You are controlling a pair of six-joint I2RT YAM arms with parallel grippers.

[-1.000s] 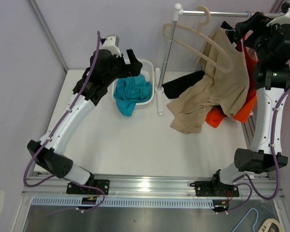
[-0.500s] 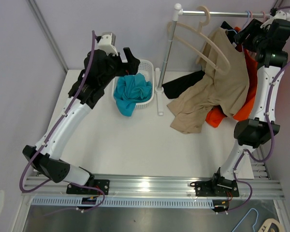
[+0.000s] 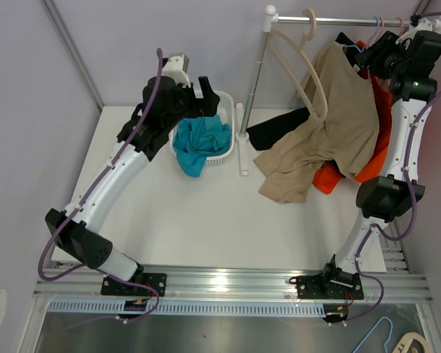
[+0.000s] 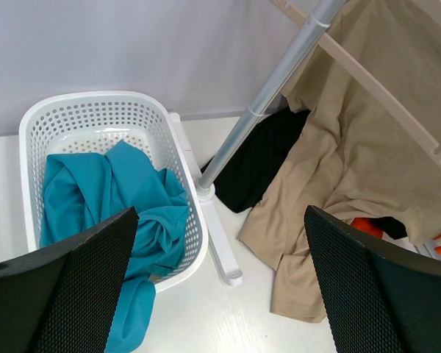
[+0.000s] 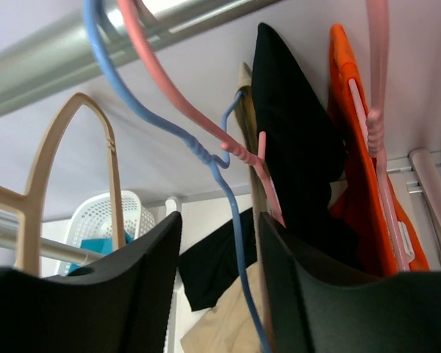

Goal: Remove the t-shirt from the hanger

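A tan t-shirt hangs from the top rail, its lower half crumpled on the table. It also shows in the left wrist view. My right gripper is up at the rail by the shirt's collar. In the right wrist view its jaws stand a narrow gap apart with the thin blue hanger running between them, a pink hanger just behind. An empty beige hanger dangles left of the shirt. My left gripper hovers wide open over the basket, holding nothing.
A white basket holds a teal cloth. The rack's pole stands beside it on a white foot. Black and orange garments hang and trail behind the tan shirt.
My right gripper came down to the rail and its jaws narrowed around the blue hanger. The empty beige hanger swung down to hang steeper. The left arm shifted slightly.
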